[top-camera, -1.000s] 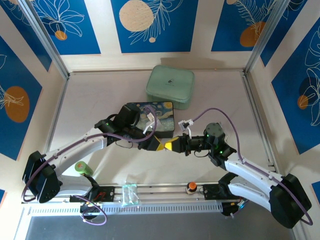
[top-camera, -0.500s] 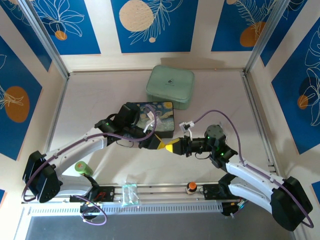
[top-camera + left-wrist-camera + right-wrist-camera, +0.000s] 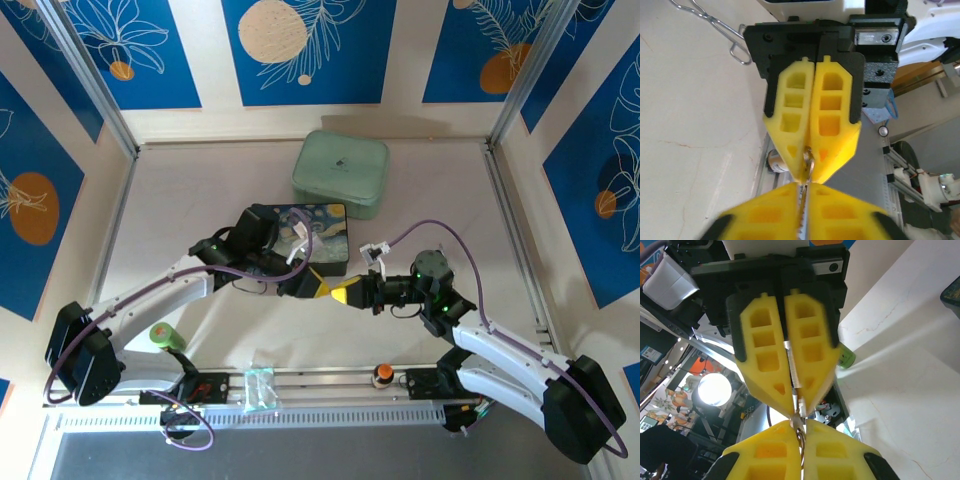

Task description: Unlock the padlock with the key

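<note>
Above the surface [image 3: 200,200], at the near side of the dark-blue box [image 3: 300,225], the pincers are held tip to tip. The thin key [image 3: 792,367] is grasped by the right pincer; the small padlock [image 3: 808,156] is in the left pincer, which is opening.

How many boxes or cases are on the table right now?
2. A mint-green case at the far middle; a dark-blue box just on its near side, partly under the left arm. The arms could hide a smaller one.
</note>
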Robot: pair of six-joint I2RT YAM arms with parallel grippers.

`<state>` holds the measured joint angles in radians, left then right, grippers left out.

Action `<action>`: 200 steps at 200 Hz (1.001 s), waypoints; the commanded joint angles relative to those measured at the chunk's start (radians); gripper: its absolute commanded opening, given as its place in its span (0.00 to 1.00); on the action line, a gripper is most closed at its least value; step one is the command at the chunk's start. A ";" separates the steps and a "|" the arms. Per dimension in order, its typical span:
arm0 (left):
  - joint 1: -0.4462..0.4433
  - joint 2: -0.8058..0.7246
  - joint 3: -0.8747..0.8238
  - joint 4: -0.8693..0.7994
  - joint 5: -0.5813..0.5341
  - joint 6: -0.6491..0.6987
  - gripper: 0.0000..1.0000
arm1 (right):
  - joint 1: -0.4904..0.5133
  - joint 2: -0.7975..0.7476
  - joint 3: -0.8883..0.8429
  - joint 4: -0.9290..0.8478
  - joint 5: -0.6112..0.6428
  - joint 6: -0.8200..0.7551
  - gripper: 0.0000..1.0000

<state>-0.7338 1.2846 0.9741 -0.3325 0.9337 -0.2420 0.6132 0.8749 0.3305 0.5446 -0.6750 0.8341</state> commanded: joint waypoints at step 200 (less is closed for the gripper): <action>-0.003 -0.099 -0.521 0.549 -0.878 -0.488 0.88 | 0.048 -0.088 -0.094 -0.189 0.543 0.011 0.00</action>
<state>-0.7074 1.1557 0.4881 0.1230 0.1619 -0.7727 0.6491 0.8021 0.2462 0.3912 -0.1947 0.8501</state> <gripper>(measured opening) 0.891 0.046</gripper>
